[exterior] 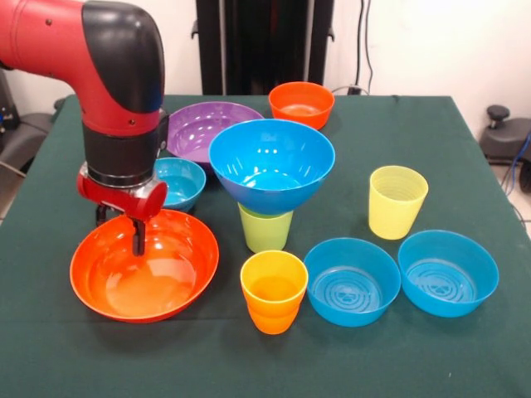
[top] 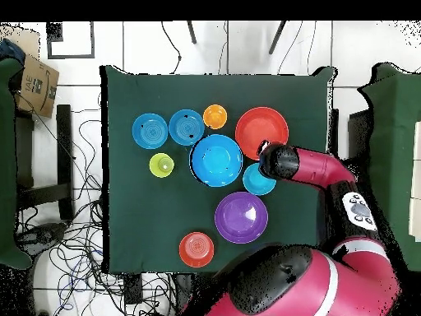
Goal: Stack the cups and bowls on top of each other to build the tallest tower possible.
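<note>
My gripper (exterior: 119,235) reaches down at the far rim of the large orange bowl (exterior: 145,269), open. One finger (exterior: 137,238) is inside the bowl and the other is outside the rim. The large blue bowl (exterior: 271,162) sits upright on the lime green cup (exterior: 265,232), a short tower at the table's middle. The orange cup (exterior: 274,290) stands in front of it and the pale yellow cup (exterior: 397,201) to the right. In the overhead view the gripper (top: 265,152) is at the edge of the large orange bowl (top: 261,130), beside the large blue bowl (top: 216,160).
Two medium blue bowls (exterior: 352,280) (exterior: 448,272) sit at the front right. The small blue bowl (exterior: 181,182) is right behind the gripper. The large purple bowl (exterior: 207,128) and small orange bowl (exterior: 301,103) are at the back. Cables lie on the floor (top: 74,239).
</note>
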You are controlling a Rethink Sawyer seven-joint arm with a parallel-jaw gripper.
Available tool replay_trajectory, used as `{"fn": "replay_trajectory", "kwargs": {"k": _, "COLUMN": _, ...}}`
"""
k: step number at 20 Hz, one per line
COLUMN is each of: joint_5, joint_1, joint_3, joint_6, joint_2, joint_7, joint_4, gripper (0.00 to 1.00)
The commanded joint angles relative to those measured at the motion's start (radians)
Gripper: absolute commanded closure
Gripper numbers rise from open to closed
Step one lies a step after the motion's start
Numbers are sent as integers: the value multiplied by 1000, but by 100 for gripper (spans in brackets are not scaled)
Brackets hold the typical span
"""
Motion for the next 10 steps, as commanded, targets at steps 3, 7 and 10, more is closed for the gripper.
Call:
{"fn": "replay_trajectory", "kwargs": {"k": 3, "joint_5": 20, "joint_1": 13, "joint_3": 70, "joint_6": -25, "joint_2": 50, "joint_7": 71, "joint_4": 36, "gripper": 0}}
{"fn": "replay_trajectory", "kwargs": {"k": 7, "joint_5": 12, "joint_1": 16, "joint_3": 67, "joint_6": -18, "joint_2": 49, "joint_7": 55, "joint_4": 29, "gripper": 0}}
{"fn": "replay_trajectory", "kwargs": {"k": 10, "joint_5": 7, "joint_1": 18, "joint_3": 65, "joint_6": -38, "joint_2": 46, "joint_7": 60, "joint_4": 29, "gripper": 0}}
